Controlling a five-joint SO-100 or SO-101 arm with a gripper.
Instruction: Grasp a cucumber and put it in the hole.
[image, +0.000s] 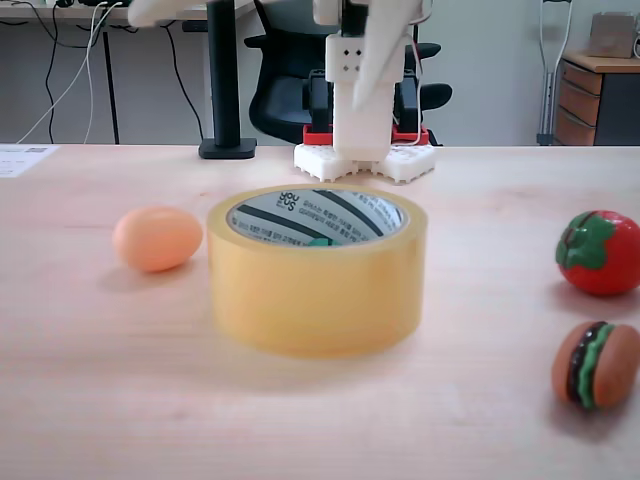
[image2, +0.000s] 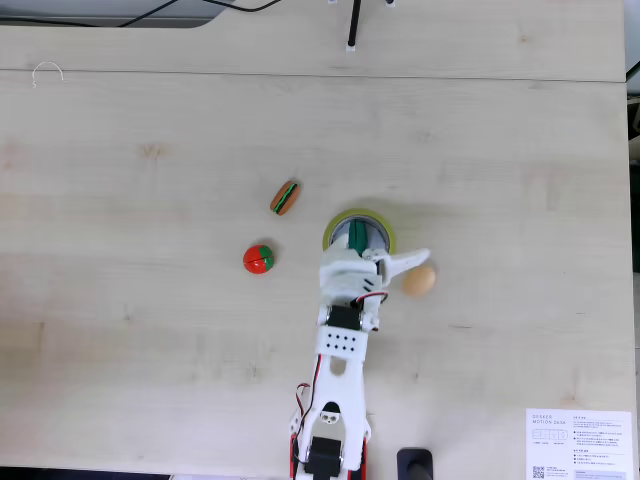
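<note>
Gripper (image2: 385, 258) above the near rim of the tape roll (image: 316, 290), one finger splayed toward the orange egg (image2: 419, 280); we read the jaws as apart and holding nothing. Directly beyond the fingertips, inside the hole (image2: 368, 238), lies the cucumber (image2: 357, 236), its long axis running away from the arm in the overhead fixed view. In the low fixed view we see only a green sliver (image: 319, 241) at the core's front edge. We judge placement done, retreat remaining.
</note>
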